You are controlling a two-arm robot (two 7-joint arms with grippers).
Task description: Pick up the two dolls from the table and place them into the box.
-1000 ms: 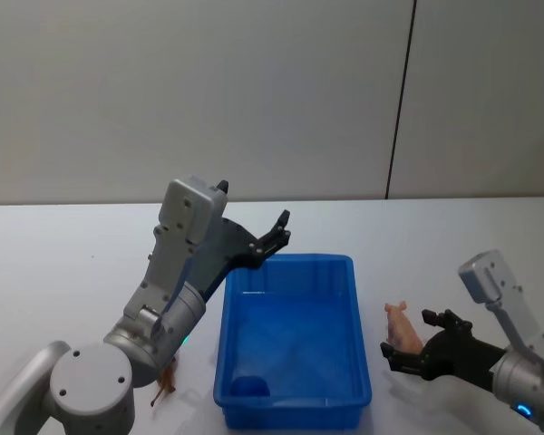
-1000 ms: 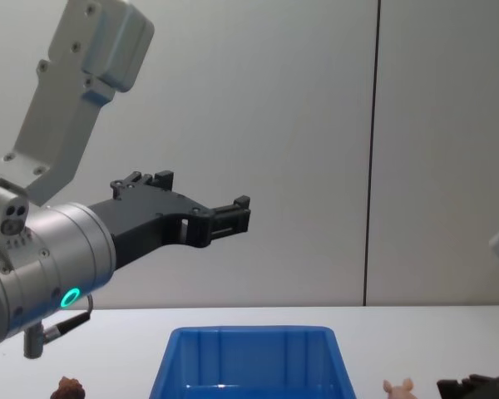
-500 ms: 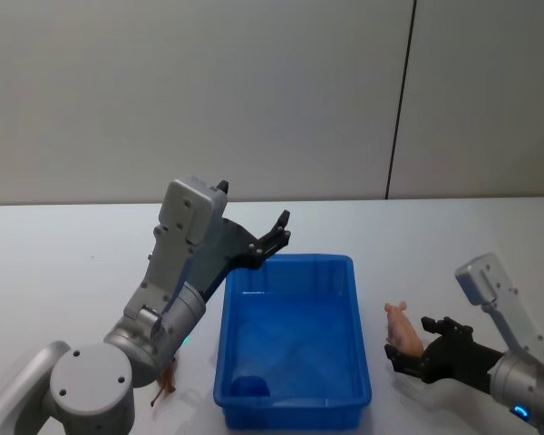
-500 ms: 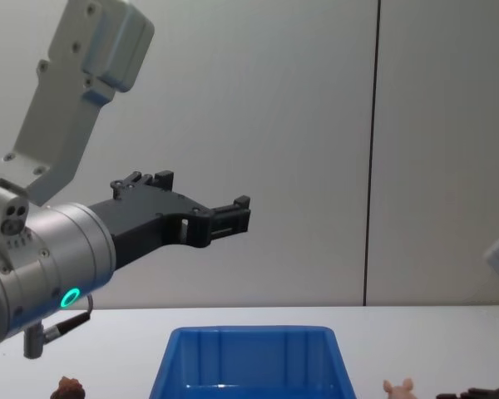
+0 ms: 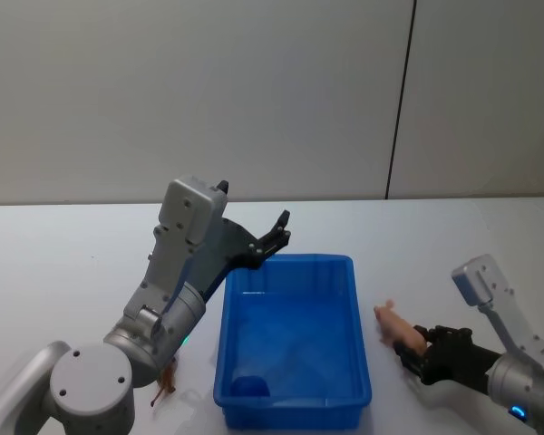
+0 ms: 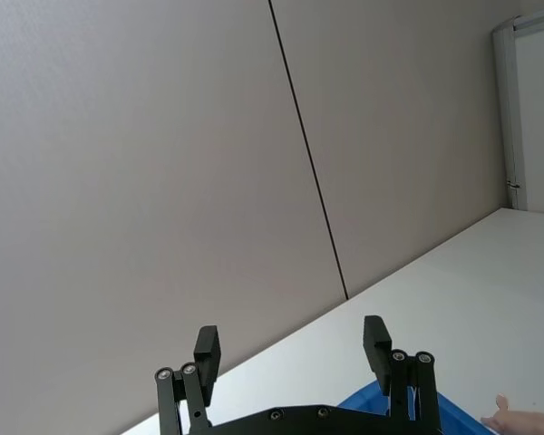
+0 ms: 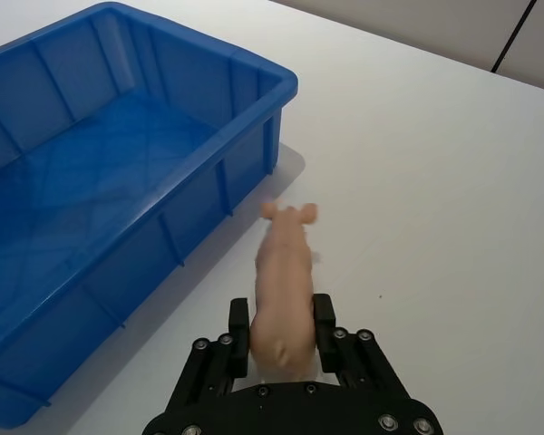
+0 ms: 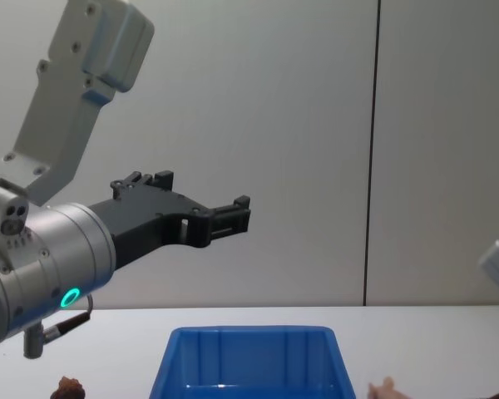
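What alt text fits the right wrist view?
The right pincer is shut on a pale pink pig doll, holding its rear with the head pointing away from the camera. Close beside the doll, a blue plastic bin stands on the white table.

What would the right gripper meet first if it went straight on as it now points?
Probably the box, at its right wall; the right gripper, shut on the pink doll, points there, though depth is unclear.

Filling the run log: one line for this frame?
right hand shut on pink doll, beside box | left hand open, raised over box | brown doll on table
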